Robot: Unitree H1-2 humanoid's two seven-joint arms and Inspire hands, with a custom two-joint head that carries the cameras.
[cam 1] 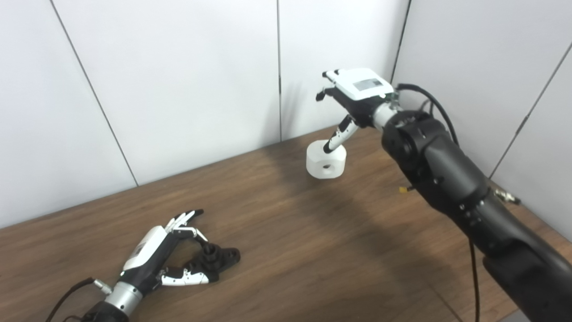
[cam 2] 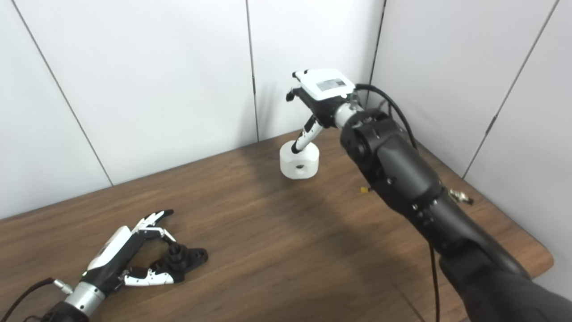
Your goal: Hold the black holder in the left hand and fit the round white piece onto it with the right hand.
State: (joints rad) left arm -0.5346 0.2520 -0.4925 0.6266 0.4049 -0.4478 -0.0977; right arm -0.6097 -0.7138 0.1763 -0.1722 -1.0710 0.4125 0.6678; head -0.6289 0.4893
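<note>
Early going here: the black plastic holder (cam 1: pixel 220 257) lies on the brown wooden tabletop (cam 1: pixel 286 250), near the front left, and the left hand (cam 1: pixel 167 252) lies around it, thumb and a bent finger closed on it, the other fingers extended. Far back sits the round white piece (cam 1: pixel 325 159) with its side hole; the right hand (cam 1: pixel 353 96) hovers above, open, thumb at its top. The right hand's grasp and the fitting remain. Nothing blocks the path between them.

Right hand (cam 2: pixel 322 96) above white piece (cam 2: pixel 299 161), left hand (cam 2: pixel 120 257) gripping black holder (cam 2: pixel 185 257)
</note>
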